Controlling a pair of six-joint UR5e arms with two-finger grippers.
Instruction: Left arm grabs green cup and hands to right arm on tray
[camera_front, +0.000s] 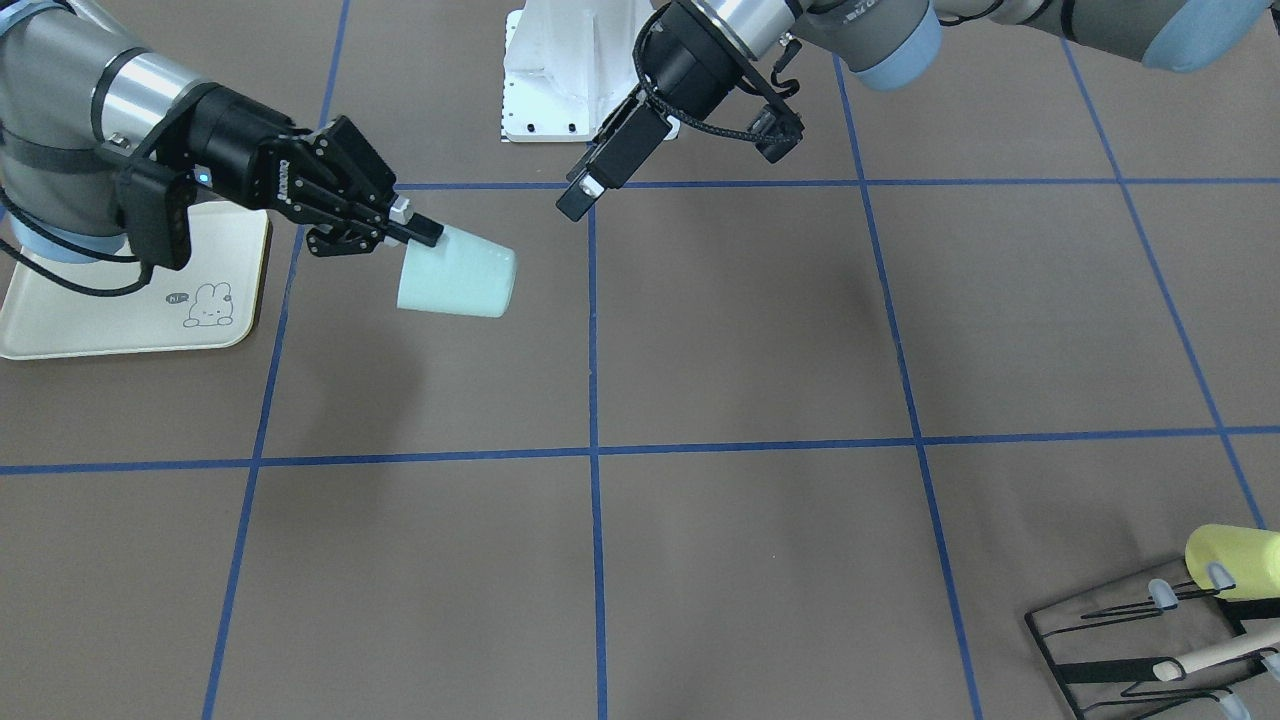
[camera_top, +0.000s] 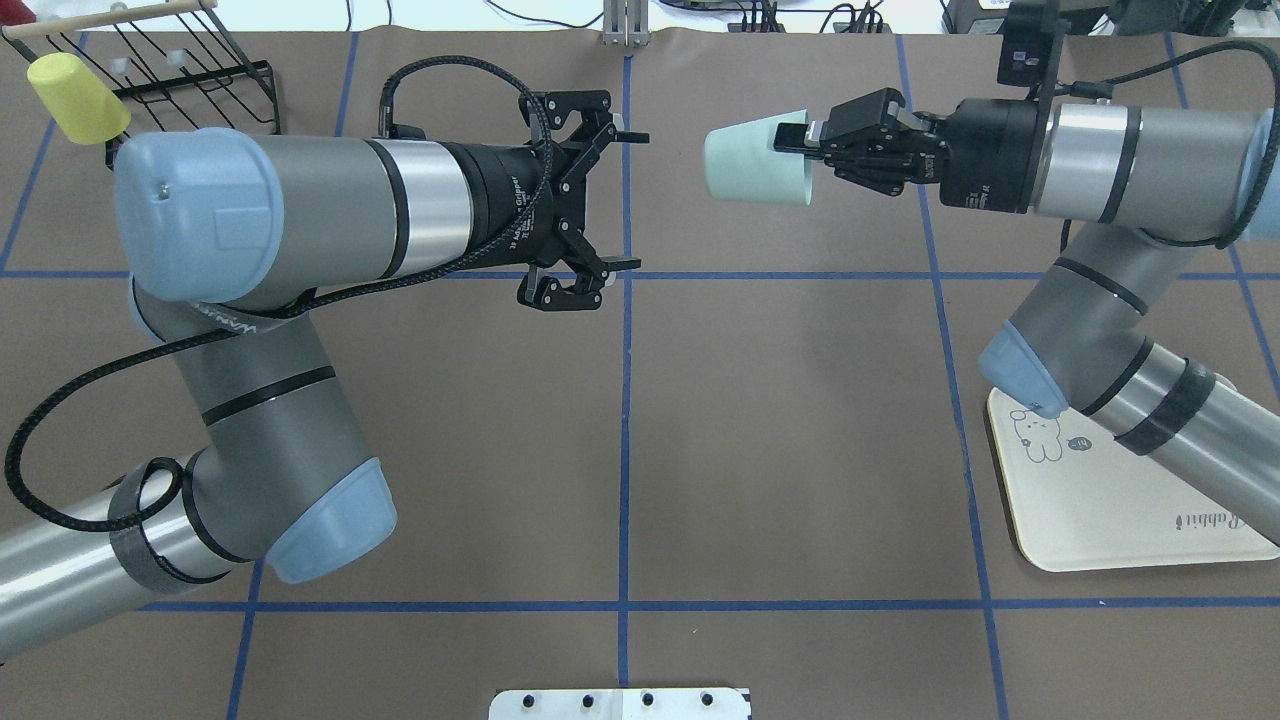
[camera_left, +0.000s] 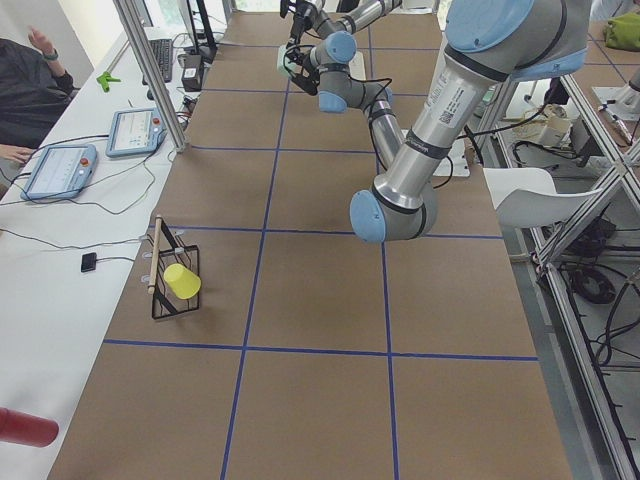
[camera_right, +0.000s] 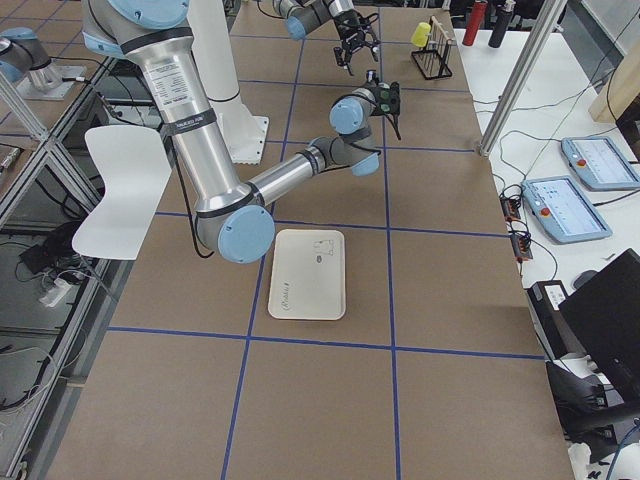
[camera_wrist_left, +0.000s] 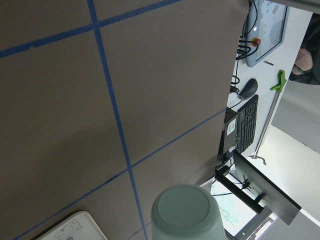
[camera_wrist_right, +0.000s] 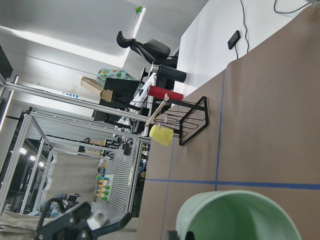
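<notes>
The green cup (camera_top: 755, 168) lies on its side in the air above the table, its base pointing at the left arm. My right gripper (camera_top: 800, 135) is shut on its rim, one finger inside the mouth. The front-facing view shows the same grip (camera_front: 425, 232) on the cup (camera_front: 458, 272). My left gripper (camera_top: 625, 200) is open and empty, a short gap from the cup's base. The left wrist view sees the cup's base (camera_wrist_left: 187, 214). The right wrist view sees its open mouth (camera_wrist_right: 240, 217). The cream tray (camera_top: 1100, 520) lies on the table under my right arm's elbow, with nothing on it.
A pale yellow cup (camera_top: 75, 95) hangs on a black wire rack (camera_top: 200, 75) at the table's far left corner, also seen in the front-facing view (camera_front: 1230, 560). The robot's white base (camera_front: 560, 70) stands at the table's near edge. Blue tape lines grid the brown table.
</notes>
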